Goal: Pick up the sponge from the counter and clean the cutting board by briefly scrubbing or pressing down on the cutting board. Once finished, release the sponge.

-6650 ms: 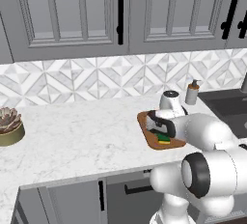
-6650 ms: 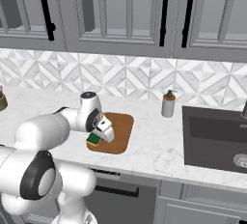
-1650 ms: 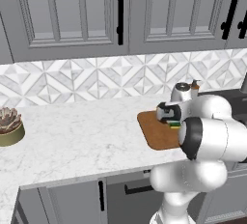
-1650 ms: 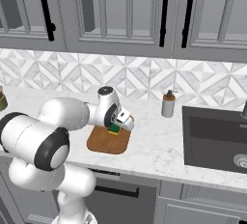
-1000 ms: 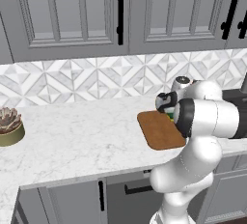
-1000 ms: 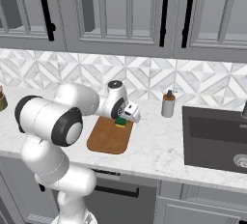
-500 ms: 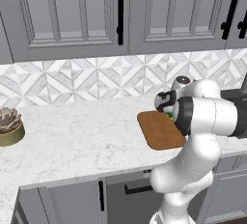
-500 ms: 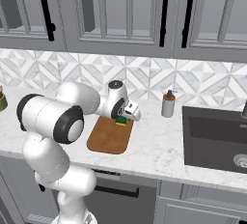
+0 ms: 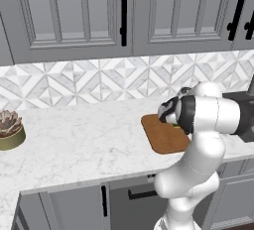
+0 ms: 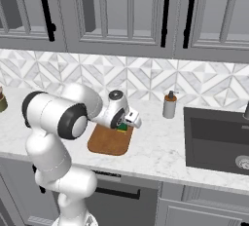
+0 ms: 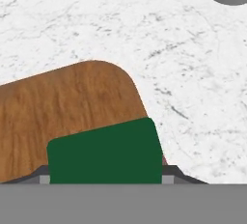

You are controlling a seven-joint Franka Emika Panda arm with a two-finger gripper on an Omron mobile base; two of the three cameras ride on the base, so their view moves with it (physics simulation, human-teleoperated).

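Right now the claw is gripping the small dark-green-topped yellow sponge between its fingers, directly over the reddish-brown wooden cutting board's corner beneath it. Pressing squarely down, keeping the sponge inboard of the rim, seems wisest.

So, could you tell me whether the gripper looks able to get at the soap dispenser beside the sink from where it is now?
Probably not yet: the gripper is shut on the sponge at the cutting board, though bare counter lies toward the soap dispenser.
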